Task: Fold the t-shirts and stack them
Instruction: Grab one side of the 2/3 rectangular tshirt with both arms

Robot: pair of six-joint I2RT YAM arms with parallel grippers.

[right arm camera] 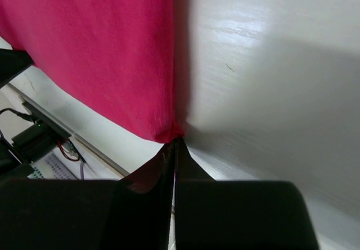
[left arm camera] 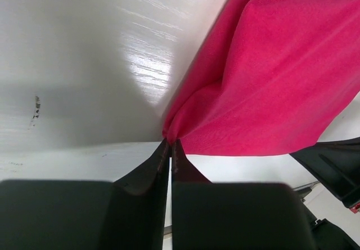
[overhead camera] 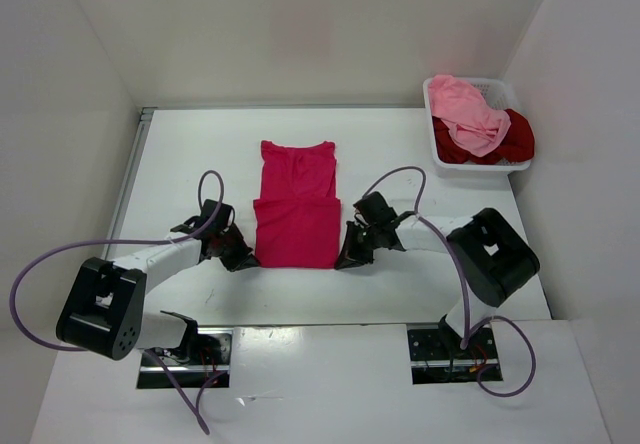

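Top external view shows the crimson-pink t-shirt (overhead camera: 296, 204) lying flat at the middle of the bench (overhead camera: 180, 154), its neckline towards the far edge and its sides drawn in so that it forms a narrow upright rectangle; a crosswise edge of cloth runs over its middle, and the near half looks like a doubled layer. The near edge of the shirt lies well short of the bench's near edge.

The left gripper (overhead camera: 243, 259) sits at the shirt's near left corner; in the left wrist view its jaws are pressed together with that corner bunched and puckered right at the fingertips, so it is pinching the cloth. The right gripper (overhead camera: 350, 257) sits at the near right corner; the right wrist view shows its jaws likewise closed to a thin line, the folded corner of the cloth caught at the tips. Both arms reach in low over the bench from either side, the shirt between them.

At the far right corner of the bench stands a white mesh basket (overhead camera: 470, 167), well apart from the spread shirt; inside it the light pink t-shirt (overhead camera: 468, 112) lies crumpled on top, draped partly over the dark red t-shirt (overhead camera: 515, 136), which spills towards the basket's right wall.
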